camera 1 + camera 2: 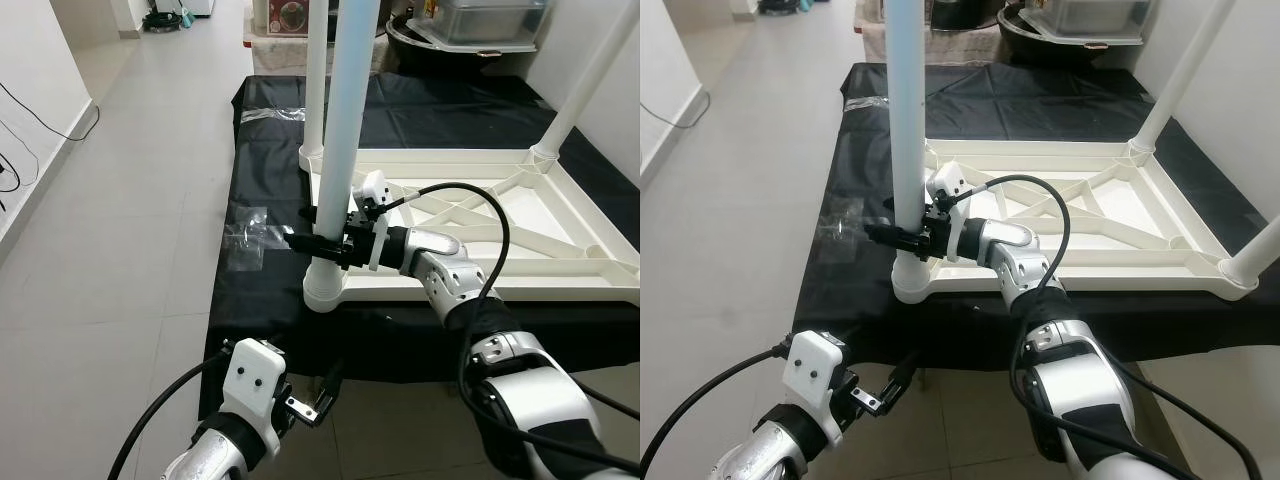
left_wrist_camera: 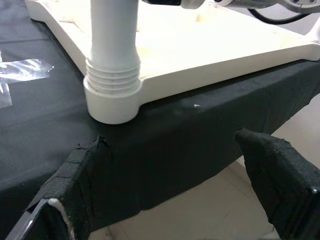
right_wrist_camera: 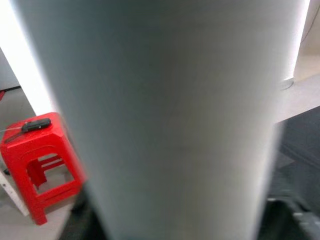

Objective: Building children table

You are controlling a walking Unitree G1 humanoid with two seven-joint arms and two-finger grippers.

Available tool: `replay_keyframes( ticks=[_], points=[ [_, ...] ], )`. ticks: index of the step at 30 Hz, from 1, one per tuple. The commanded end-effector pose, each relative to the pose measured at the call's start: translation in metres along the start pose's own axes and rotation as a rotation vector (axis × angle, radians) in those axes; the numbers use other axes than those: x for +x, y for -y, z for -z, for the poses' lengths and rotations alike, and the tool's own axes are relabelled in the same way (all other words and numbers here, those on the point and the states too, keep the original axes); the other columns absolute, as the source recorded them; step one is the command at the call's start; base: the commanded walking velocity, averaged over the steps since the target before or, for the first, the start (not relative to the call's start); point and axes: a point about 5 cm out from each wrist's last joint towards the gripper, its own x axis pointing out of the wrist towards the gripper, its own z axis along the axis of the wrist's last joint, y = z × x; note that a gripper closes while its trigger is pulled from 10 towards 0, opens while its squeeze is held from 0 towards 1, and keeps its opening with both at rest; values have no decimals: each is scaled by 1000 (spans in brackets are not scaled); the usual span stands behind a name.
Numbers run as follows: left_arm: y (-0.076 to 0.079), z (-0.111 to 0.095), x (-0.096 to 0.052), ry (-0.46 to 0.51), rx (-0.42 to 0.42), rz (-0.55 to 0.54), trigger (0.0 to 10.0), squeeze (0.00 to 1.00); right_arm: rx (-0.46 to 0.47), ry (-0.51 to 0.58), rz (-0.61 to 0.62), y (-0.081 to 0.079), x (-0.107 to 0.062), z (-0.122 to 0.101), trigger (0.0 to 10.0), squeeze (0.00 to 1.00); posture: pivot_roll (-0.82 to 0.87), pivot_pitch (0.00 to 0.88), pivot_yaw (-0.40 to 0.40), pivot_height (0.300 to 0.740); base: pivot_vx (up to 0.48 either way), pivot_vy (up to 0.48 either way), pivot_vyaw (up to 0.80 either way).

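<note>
1. The left gripper (image 1: 318, 398) hangs low at the near edge of the black cloth (image 1: 260, 300), above the level of the tabletop (image 1: 520, 215). Its fingers (image 2: 280, 180) stand apart with nothing between them.
2. The right gripper (image 1: 318, 238) reaches across from the right and is clamped on the near leg (image 1: 340, 130), just above the leg's threaded base.
3. The near leg stands upright in the socket (image 1: 323, 285) at the tabletop's near left corner. In the left wrist view its ribbed collar (image 2: 112, 75) sits on the round socket.
4. The white tabletop lies upside down on the cloth, ribs facing up.
5. Another leg (image 1: 316, 70) stands upright at the far left corner, and a further one (image 1: 585, 75) at the far right.
6. Strips of clear tape lie on the cloth, left of the near leg.
7. A red stool (image 3: 37, 165) stands on the floor in the right wrist view.
</note>
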Motion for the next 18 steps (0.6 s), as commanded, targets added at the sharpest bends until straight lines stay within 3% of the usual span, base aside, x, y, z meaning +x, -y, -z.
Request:
replay_keyframes(
  ticks=[1, 6, 9, 10, 12, 13, 15, 16, 17, 18],
  points=[
    [1, 4, -1, -23, -4, 1, 10000, 0, -1, 8, 39, 2, -4, 3, 0, 0, 169, 158, -73, 740, 0, 0, 0],
    [0, 6, 1, -25, -2, 2, 10000, 0, -1, 23, 125, 2, -9, 9, 0, 0, 163, 153, -71, 740, 0, 0, 0],
    [-1, 6, 3, -25, 2, 5, 10000, 0, -26, 7, 338, 9, -16, 17, 0, 0, 157, 147, -70, 740, 0, 0, 0],
    [-1, 6, 3, -25, 2, 5, 10000, 0, -26, 7, 338, 9, -16, 17, 0, 0, 157, 147, -70, 740, 0, 0, 0],
    [-2, 7, 3, -25, 4, 4, 10000, 0, 15, 2, 579, 16, -24, 23, 0, 0, 155, 148, -70, 740, 0, 0, 0],
    [-2, 7, 3, -25, 4, 4, 10000, 0, 15, 2, 579, 16, -24, 23, 0, 0, 155, 148, -70, 740, 0, 0, 0],
    [-3, 6, 4, -23, 7, 4, 10000, 0, 29, -27, 954, 20, -43, 33, 0, 0, 146, 145, -67, 740, 0, 0, 0],
    [-3, 6, 4, -23, 7, 4, 10000, 0, 29, -27, 954, 20, -43, 33, 0, 0, 146, 145, -67, 740, 0, 0, 0],
    [-3, 6, 4, -23, 8, 3, 10000, 0, -7, -38, 1123, 17, -54, 35, 0, 0, 144, 143, -66, 740, 0, 0, 0],
    [-3, 6, 4, -23, 8, 3, 10000, 0, -7, -38, 1123, 17, -54, 35, 0, 0, 144, 143, -66, 740, 0, 0, 0]
  ],
)
